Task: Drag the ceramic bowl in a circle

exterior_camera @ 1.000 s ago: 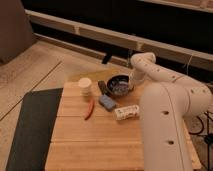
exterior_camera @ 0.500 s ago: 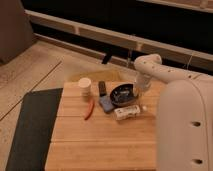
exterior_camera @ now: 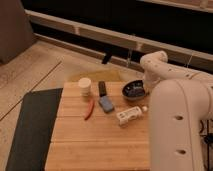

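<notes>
The ceramic bowl [exterior_camera: 133, 91] is dark, round and shallow, with light speckles inside. It is held up over the wooden table [exterior_camera: 100, 142] near the back right edge. My gripper [exterior_camera: 143, 85] is at the bowl's right rim, at the end of the white arm [exterior_camera: 153, 66] that comes down from behind. The arm's large white body [exterior_camera: 177, 125] fills the right foreground and hides the table's right side.
A small cream jar [exterior_camera: 85, 86] stands at the back left of the table. A dark flat bar [exterior_camera: 102, 88], a blue block [exterior_camera: 106, 103], a red chili [exterior_camera: 89, 109] and a white bottle [exterior_camera: 130, 115] lie left of and in front of the bowl. A dark mat [exterior_camera: 30, 125] lies on the floor to the left.
The bowl has been carried to the right, first towards the front and then slightly back, with the gripper at its rim. The other objects have stayed in place, except the white bottle, which has shifted and turned a little.
</notes>
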### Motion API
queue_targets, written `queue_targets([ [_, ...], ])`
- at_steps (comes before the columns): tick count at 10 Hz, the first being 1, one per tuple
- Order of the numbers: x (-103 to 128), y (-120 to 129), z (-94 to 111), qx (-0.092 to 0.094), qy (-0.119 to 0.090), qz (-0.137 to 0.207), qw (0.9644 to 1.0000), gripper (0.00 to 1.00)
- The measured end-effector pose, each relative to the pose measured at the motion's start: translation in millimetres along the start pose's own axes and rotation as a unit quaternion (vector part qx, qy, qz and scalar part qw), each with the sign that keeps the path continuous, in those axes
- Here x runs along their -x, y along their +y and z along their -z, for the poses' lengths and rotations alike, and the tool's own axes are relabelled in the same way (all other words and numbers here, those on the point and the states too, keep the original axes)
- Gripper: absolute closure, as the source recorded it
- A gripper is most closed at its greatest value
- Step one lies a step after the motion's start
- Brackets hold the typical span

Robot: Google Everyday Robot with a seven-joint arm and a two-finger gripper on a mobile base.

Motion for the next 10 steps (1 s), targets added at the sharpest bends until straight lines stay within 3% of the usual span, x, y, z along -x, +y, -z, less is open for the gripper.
queue_targets([
  [3, -7.6, 43.3, -20.0, 0.007, 0.011, 0.036, 0.9993, 1.0],
  [5, -33.0, 72.2, -19.2, 0.033, 0.038, 0.06, 0.9969, 1.0],
  [7, -70.8, 95.2, 1.9, 0.072, 0.072, 0.092, 0.9905, 1.0],
  [8, -81.9, 93.9, 11.8, 0.076, 0.076, 0.105, 0.9887, 1.0],
  [10, -79.3, 61.0, 17.2, 0.046, 0.065, 0.1, 0.9918, 1.0],
])
